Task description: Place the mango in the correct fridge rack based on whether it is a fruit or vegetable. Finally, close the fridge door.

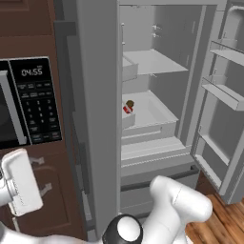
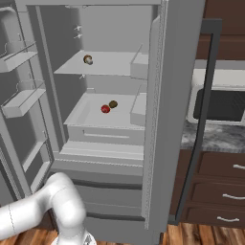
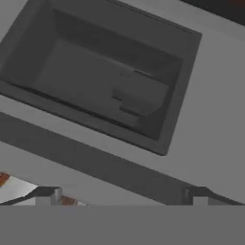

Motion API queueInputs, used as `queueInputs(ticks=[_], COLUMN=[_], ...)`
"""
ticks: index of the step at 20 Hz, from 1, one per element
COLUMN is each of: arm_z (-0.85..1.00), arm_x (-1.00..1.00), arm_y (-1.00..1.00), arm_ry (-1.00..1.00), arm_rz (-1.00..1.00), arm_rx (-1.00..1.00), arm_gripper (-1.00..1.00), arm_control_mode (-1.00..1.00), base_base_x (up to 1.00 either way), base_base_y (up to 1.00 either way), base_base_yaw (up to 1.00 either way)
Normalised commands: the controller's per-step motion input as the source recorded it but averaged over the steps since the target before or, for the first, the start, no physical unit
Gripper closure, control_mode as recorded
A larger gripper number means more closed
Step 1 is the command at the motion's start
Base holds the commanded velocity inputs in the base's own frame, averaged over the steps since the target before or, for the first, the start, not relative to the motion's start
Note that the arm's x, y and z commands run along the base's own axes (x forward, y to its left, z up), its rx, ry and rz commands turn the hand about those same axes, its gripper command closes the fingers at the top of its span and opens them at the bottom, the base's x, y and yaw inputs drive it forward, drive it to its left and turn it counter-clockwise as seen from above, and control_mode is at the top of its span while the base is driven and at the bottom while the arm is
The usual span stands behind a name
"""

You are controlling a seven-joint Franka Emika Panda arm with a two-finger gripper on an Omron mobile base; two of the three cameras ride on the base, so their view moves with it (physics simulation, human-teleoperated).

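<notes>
Mango (image 2: 105,109) is lying on the lower tray-like rack (image 2: 81,117) inside the open fridge, near the middle of that rack, with a small dark brown item (image 2: 113,104) just beside it toward the rack's back edge. In the left base view the mango (image 1: 127,109) is peeking out at the rack's left edge, partly hidden behind the open grey door (image 1: 97,109).

One more small round item, brown and pale (image 2: 88,59), is sitting on the upper shelf (image 2: 110,64), near its left back corner. That is making three small items in the fridge, one of them red.

The fridge door (image 2: 179,95) is standing wide open, its long dark bar handle (image 2: 203,119) facing the microwave (image 2: 220,103). A second open door (image 2: 21,95) is carrying grey bins on its inner side.

The arm is folding low in front of the fridge, its white elbow (image 1: 178,200) bulging in front of the bottom drawers (image 2: 103,191). The end effector (image 3: 122,196) is pointing at a recessed grey panel (image 3: 103,79), its two finger tips (image 3: 45,194) standing well apart with nothing between them.
</notes>
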Motion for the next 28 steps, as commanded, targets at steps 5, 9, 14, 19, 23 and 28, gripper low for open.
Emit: queueInputs(ticks=[5,9,14,19,23,28], arm_z=[-0.16,-0.20,-0.15,-0.06,-0.21,-0.25], arm_x=[0.47,0.51,0.60,0.64,0.24,0.00], arm_y=[-0.21,-0.18,-0.14,-0.08,-0.50,-0.92], arm_ry=[0.00,0.00,0.00,0.00,0.00,-0.01], arm_rz=[-0.04,-0.02,0.00,-0.04,-0.10,-0.14], arm_rx=[0.00,0.00,0.00,0.00,0.00,0.00], arm_gripper=[-1.00,-1.00,-1.00,-1.00,-1.00,-1.00], arm_control_mode=[-1.00,-1.00,-1.00,-1.00,-1.00,-1.00], base_base_x=[0.00,0.00,0.00,0.00,0.00,0.00], base_base_y=[0.00,0.00,0.00,0.00,0.00,0.00], base_base_yaw=[0.00,0.00,0.00,0.00,0.00,0.00])
